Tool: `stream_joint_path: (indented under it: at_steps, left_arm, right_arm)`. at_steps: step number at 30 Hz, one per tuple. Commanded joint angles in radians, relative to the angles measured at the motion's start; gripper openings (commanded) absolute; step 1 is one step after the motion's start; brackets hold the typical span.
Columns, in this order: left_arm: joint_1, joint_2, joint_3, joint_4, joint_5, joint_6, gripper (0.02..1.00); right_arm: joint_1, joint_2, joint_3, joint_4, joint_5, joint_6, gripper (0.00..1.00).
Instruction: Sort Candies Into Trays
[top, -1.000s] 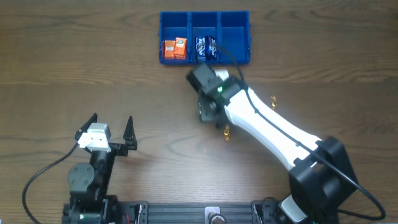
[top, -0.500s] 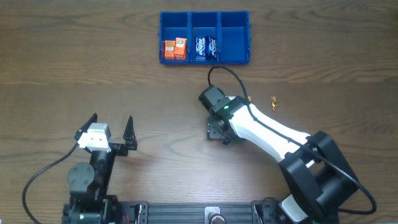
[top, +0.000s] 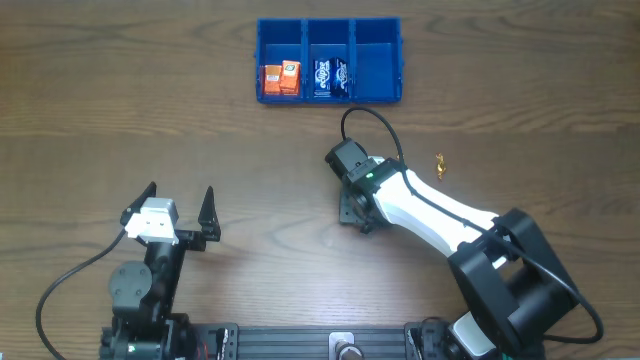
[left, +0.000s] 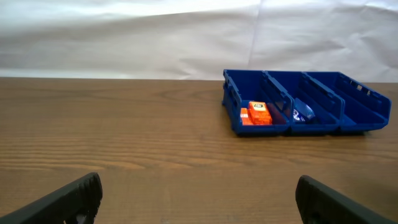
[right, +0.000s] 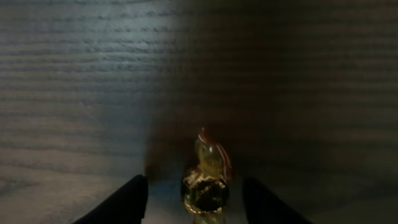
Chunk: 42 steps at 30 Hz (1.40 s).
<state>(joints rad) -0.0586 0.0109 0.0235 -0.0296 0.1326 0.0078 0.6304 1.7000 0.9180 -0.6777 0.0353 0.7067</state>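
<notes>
My left gripper (top: 180, 190) is hovering near my own base over the wooden table (top: 100, 120), its fingers spread wide and grasping nothing. Its wrist camera is looking across the bare wood at the blue tray (left: 311, 127) and showing from the side what the top view shows from above: orange candies (left: 257, 114) lying in the left compartment and dark blue candies (left: 303, 112) in the middle one. My right gripper (top: 356, 214) is pointing down at the table in front of the tray. From above, my wrist is hiding that spot, but the right wrist view is showing a gold-wrapped candy (right: 208, 171) with a twisted end lying between my parted fingers (right: 124, 200), neither one touching it. A second gold candy (top: 440, 165) is lying farther right, well apart.
</notes>
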Motion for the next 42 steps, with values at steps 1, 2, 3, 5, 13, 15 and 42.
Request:
stream_joint_path:
  at_steps: [1,2,3,5,13,15,42]
  left_arm:
    - [0.006,-0.006,-0.019,-0.035,0.021,0.008,0.998]
    - [0.006,-0.006,-0.019,-0.035,0.021,0.008,0.998]
    - [0.006,-0.006,-0.019,-0.035,0.021,0.008,0.998]
    - [0.006,-0.006,-0.019,-0.035,0.021,0.008,0.998]
    - [0.006,-0.006,-0.019,-0.035,0.021,0.008,0.998]
    - [0.006,-0.006,-0.019,-0.035,0.021,0.008,0.998]
    - [0.006,-0.006,-0.019,-0.035,0.021,0.008,0.996]
  right_arm:
    - [-0.003,-0.021,-0.008,0.016,0.012,0.004,0.487]
    - [-0.003,-0.020,-0.008,0.016,0.024,0.004,0.483]
    - [-0.003,-0.020,-0.008,0.015,0.031,0.004,0.485]
    - [-0.003,-0.015,-0.010,0.016,0.037,0.004,0.483]
    - [-0.003,-0.003,-0.016,0.015,0.038,0.004,0.402]
    - [-0.003,-0.003,-0.016,0.015,0.038,0.004,0.356]
    - [-0.262,0.103,0.834,-0.121,0.237,-0.323,0.110]
